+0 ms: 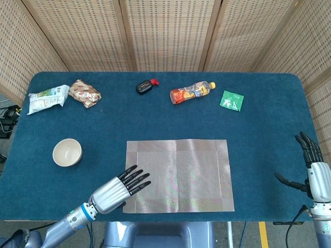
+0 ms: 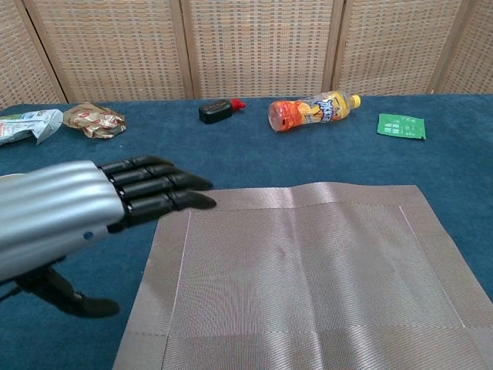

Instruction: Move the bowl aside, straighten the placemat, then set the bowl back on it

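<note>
My left hand [image 1: 115,189] hangs released, fingers spread, over the mat's [image 1: 178,174] near left corner. The bowl [image 1: 67,152] sits left of the mat. My right hand [image 1: 313,170] is released too, at the table's [image 1: 155,113] right edge.

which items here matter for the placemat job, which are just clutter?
Job: bowl, placemat, left hand.
Clutter: orange bottle, green packet, black-and-red item, brown wrapper, white-green packet.

Cream bowl [image 1: 67,152], silvery-grey woven placemat [image 1: 178,175], deep blue table [image 1: 258,134], orange-labelled bottle [image 1: 191,93], green packet [image 1: 231,100]
</note>
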